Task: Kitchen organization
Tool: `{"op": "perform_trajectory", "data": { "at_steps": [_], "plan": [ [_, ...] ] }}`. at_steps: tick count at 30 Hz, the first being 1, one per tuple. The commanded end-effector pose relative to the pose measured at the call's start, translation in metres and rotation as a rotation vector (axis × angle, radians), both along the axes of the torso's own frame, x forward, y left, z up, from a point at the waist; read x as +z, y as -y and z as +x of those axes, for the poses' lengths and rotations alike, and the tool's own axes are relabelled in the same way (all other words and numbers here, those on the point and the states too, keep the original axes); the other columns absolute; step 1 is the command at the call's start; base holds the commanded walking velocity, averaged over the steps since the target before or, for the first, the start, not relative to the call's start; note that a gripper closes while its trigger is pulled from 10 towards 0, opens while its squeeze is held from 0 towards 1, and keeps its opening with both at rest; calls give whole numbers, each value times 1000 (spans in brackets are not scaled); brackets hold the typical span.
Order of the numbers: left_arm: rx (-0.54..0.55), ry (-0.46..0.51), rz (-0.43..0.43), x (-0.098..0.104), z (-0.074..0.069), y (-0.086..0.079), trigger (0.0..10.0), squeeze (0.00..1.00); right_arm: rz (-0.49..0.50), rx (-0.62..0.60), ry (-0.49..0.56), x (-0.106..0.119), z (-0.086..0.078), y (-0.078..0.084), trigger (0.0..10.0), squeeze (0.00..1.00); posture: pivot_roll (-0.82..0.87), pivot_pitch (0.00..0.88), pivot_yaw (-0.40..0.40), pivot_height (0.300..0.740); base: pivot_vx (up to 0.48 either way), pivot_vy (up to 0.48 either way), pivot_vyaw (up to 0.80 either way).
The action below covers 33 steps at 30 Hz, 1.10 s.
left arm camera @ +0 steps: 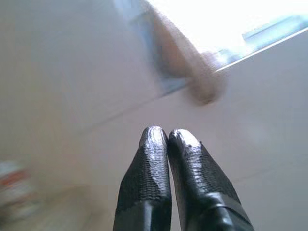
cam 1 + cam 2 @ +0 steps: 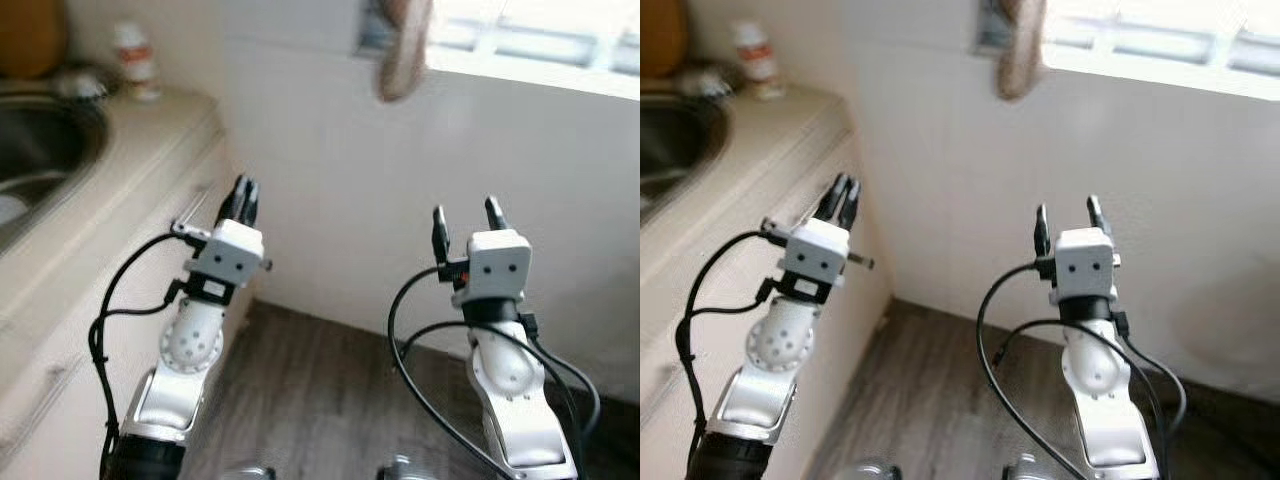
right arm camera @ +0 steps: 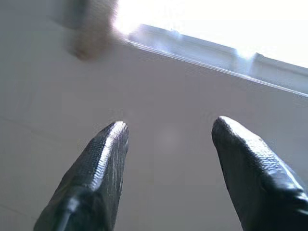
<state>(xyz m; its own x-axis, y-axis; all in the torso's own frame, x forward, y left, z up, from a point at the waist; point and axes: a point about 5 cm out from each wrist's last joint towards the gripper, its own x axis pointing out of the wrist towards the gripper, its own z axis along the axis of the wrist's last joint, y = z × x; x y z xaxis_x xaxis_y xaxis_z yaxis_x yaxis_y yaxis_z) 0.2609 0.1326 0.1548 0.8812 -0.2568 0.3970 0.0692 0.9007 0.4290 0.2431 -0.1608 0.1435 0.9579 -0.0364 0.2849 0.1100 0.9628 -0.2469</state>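
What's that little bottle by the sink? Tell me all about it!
The little bottle is blurry. It looks white, with a pale cap and an orange-red band around its middle. It stands upright on the beige counter, at the back near the wall, just beside the metal sink. Neither gripper is touching it.

Beige stone countertop (image 2: 150, 150) along the left with a steel sink basin (image 2: 40, 150) sunk into it — small white bottle with a red label (image 2: 135, 60) near the back corner. White tiled wall (image 2: 400, 200) ahead, brownish cloth (image 2: 403, 50) hanging by a bright window (image 2: 540, 35). Dark wood-look plank floor (image 2: 310, 390) below.
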Motion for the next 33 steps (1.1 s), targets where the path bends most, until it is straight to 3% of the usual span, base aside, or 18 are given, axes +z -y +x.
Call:
{"op": "perform_trajectory", "data": {
  "at_steps": [1, 24, 33],
  "plan": [
    [-1, -1, 3, 2, 1, -3, 10000, 0, -1, -8, 16, 3, 1, 0, 10000, 0, 121, 0, -8, 740, 0, 0, -800],
    [-24, -45, 25, -5, 2, 2, 10000, 0, -9, -59, -3, 0, 4, 7, 10000, 0, 112, 0, -7, 740, 0, -32, -800],
    [-34, -34, 11, -4, 1, 3, 10000, 0, -18, -87, -28, -4, 6, 9, 10000, 0, 112, 0, -6, 740, 0, -363, -800]
  ]
}}
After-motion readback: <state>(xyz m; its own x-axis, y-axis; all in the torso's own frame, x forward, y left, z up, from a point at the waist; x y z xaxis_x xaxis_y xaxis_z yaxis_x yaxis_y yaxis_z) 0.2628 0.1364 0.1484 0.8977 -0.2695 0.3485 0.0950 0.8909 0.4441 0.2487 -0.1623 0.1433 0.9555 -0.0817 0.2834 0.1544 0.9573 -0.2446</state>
